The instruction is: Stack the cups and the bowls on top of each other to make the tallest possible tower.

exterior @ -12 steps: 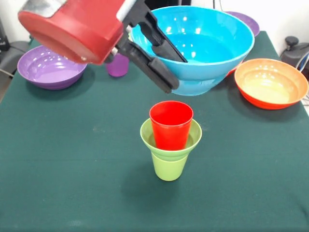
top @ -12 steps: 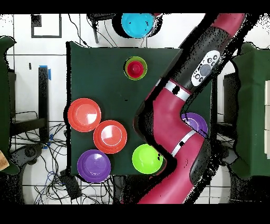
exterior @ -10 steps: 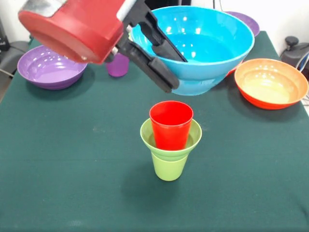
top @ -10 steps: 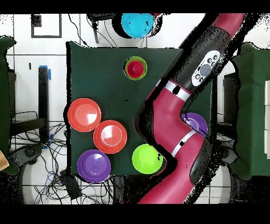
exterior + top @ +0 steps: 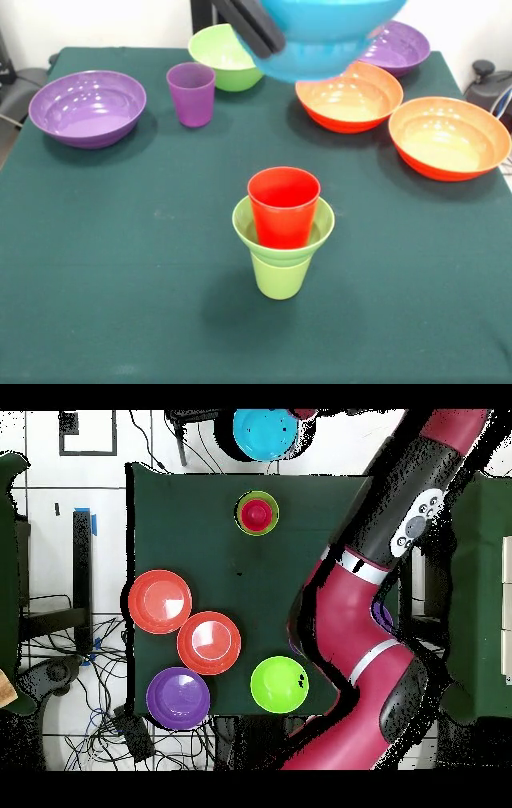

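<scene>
Above the red cup (image 5: 283, 204), at the picture's top edge, the gripper (image 5: 254, 24) holds the small blue bowl (image 5: 324, 36) in the air, one black finger against its outer wall; the other finger is hidden, so the pinch is presumed. Below, the red cup sits in the small lime-green bowl (image 5: 319, 232) atop the lime-green cup (image 5: 279, 276). Behind stand the purple cup (image 5: 191, 94), orange bowls (image 5: 448, 136) and purple bowl (image 5: 86, 108).

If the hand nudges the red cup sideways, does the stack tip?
Probably. The red cup is taller than wide and stands loose in the small green bowl, which perches on a narrower green cup, so it looks top-heavy. Smooth plastic likely slides before gripping; all look light.
</scene>
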Controlling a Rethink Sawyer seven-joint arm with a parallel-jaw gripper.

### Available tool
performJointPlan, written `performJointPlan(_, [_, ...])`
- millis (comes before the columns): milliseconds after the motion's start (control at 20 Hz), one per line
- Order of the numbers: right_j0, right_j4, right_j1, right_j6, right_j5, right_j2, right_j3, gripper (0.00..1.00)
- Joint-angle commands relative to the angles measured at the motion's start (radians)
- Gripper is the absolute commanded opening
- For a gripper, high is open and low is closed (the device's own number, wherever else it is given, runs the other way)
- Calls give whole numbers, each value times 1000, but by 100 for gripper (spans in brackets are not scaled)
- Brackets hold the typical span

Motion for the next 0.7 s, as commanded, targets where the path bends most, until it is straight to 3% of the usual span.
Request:
performJointPlan(50, [-18,116,-13,313,-79,-282,64,0])
performJointPlan(500, [14,223,-36,267,-98,-385,0,0])
performJointPlan(700, [10,270,-38,279,-116,-432,18,0])
